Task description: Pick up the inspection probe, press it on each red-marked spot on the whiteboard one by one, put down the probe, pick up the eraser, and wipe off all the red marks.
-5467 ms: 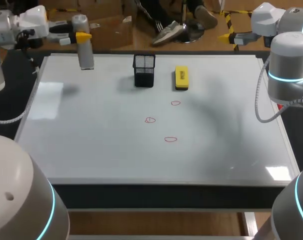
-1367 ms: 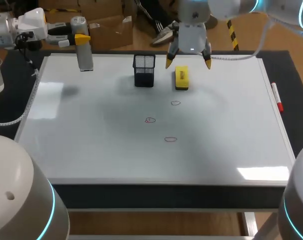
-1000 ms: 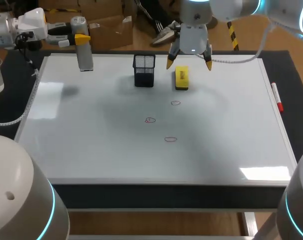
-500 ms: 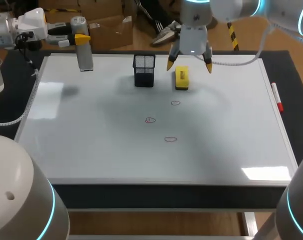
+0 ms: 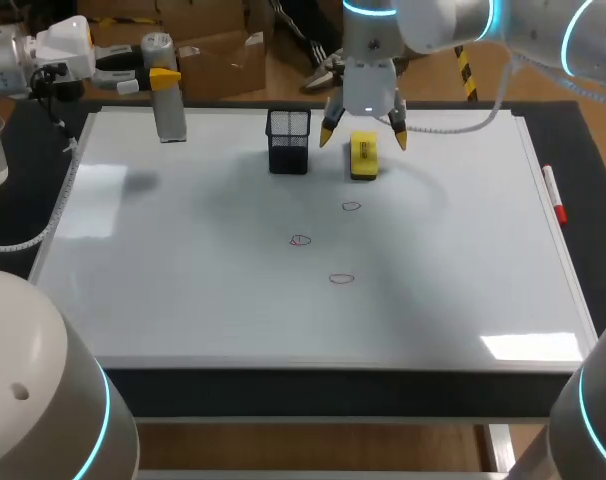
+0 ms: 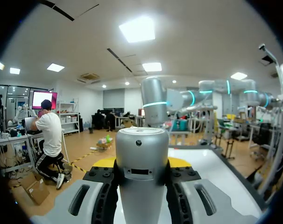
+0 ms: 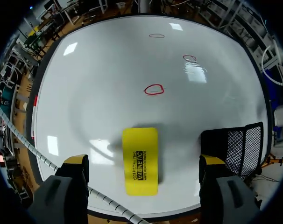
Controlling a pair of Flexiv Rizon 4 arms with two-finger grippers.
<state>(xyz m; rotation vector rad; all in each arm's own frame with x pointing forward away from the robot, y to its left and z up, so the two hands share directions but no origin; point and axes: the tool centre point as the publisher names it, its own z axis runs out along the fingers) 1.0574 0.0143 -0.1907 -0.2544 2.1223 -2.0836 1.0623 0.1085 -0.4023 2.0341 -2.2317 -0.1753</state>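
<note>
Head view. The right claw [image 5: 363, 134] hangs directly over the eraser [image 5: 362, 160], fingers spread wide, one yellow tip on each side and neither touching it. 5.5 s ago the right arm stood at the right edge of the whiteboard [image 5: 183, 290]; it has since reached across to the far middle. Over the last 0.5 s the claw has shifted slightly toward the mesh holder [image 5: 288, 140], which stands just beside the eraser. The eraser, the holder and the three red marks [image 5: 300, 240] lie where they did in every earlier frame. A marker [image 5: 554, 195] lies at the right edge of the surface. The left claw [image 5: 166, 76] is closed on the inspection probe [image 5: 169, 105], held upright at the far left corner, unchanged throughout.

Left wrist view. The inspection probe [image 6: 141, 186] sits between the fingers of the left claw [image 6: 141, 162], with a yellow tip showing on either side of the grey cylinder.

Right wrist view. The eraser [image 7: 139, 149] lies flat on the whiteboard [image 7: 85, 93] between the open fingers of the right claw [image 7: 143, 163], clear of both. The mesh holder [image 7: 235, 144] stands just beside one finger. The red marks [image 7: 154, 89] lie ahead of the claw.
</note>
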